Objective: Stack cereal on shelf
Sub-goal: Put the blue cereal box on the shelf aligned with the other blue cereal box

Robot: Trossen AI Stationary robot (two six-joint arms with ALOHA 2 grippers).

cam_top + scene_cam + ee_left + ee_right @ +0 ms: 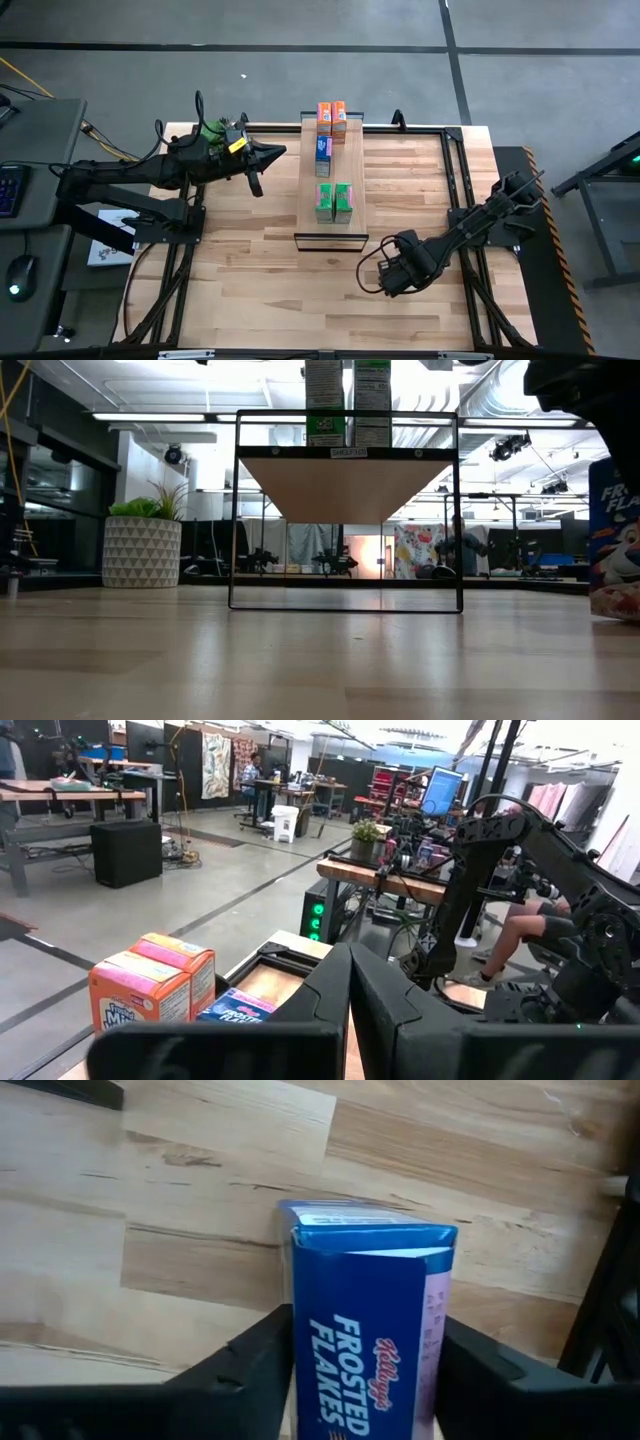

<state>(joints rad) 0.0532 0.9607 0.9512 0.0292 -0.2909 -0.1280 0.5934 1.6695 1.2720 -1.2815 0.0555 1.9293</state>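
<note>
Down on the counter (pixel 250 270), the right gripper (pixel 365 1370) stood over a blue cereal box (pixel 370 1310), its fingers (pixel 250 1365) spread to either side, whether they touched it I cannot tell. Five boxes stood on the shelf (pixel 333 235). Meanwhile, the left gripper (pixel 262 178) hovered beside it, fingers pressed together and empty.

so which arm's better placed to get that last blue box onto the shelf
Right. Its gripper already straddles the blue box on the table, fingers either side. The left gripper is shut, beside the shelf.
</note>
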